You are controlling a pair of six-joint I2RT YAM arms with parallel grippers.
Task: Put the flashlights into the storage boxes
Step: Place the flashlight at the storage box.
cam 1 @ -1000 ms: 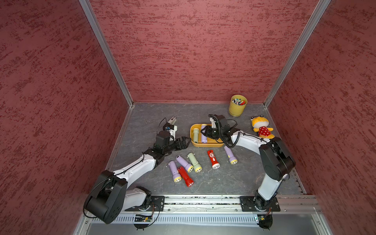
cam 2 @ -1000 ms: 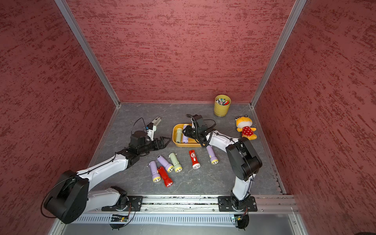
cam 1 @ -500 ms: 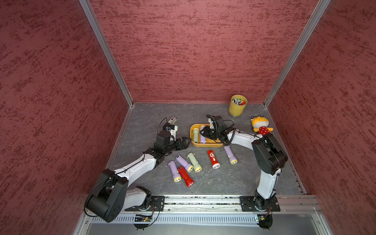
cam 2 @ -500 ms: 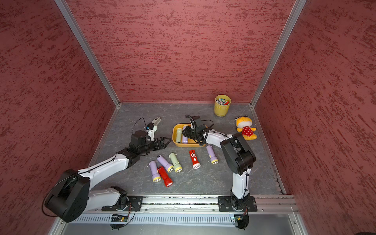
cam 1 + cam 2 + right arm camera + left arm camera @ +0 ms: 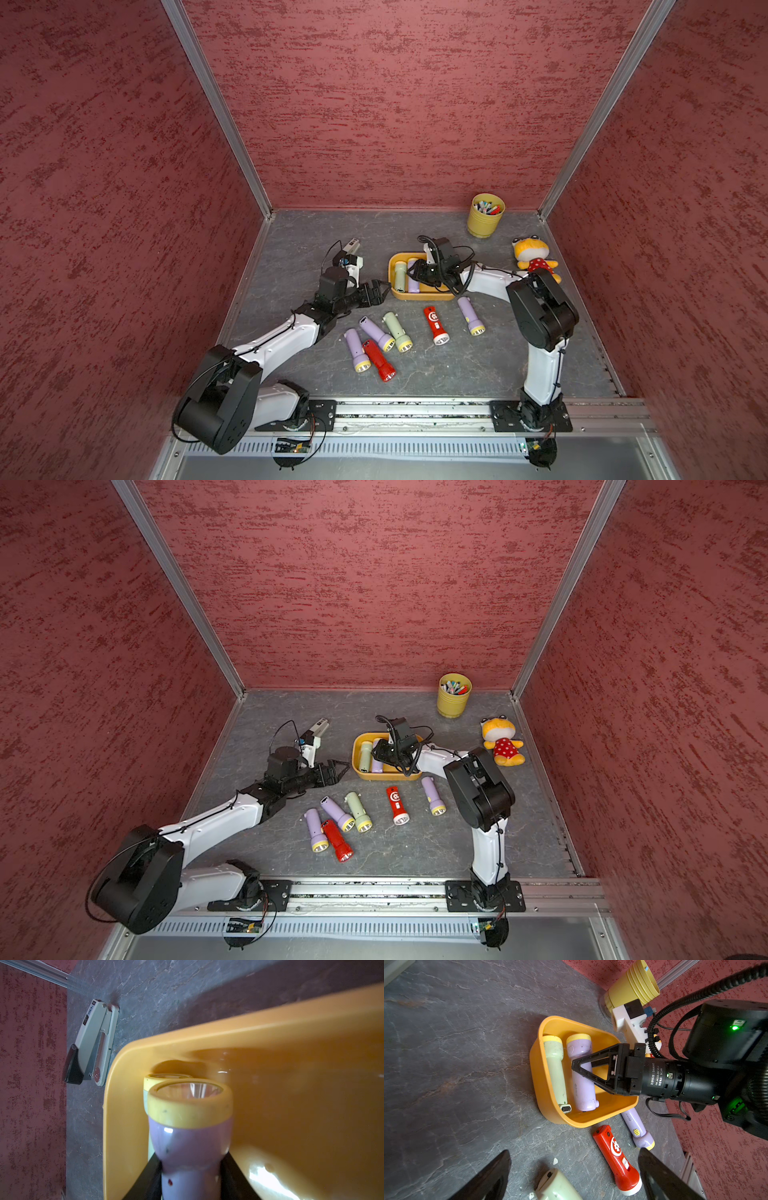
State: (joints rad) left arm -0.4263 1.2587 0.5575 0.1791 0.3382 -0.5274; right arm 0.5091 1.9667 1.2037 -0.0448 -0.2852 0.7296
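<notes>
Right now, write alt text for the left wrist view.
The right gripper grips a lilac flashlight lying beside a pale green flashlight in the orange tray. A red flashlight and a second lilac flashlight lie outside on the grey table.

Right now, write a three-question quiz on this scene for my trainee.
1. How many flashlights lie inside the orange-yellow tray?
2. True or false: the left tool is gripping a flashlight.
3. Which flashlight is the right tool closed around? A. pale green; B. lilac; C. red
Key: 1. Two, a pale green flashlight and a lilac flashlight. 2. False; it is open and empty. 3. B.
</notes>
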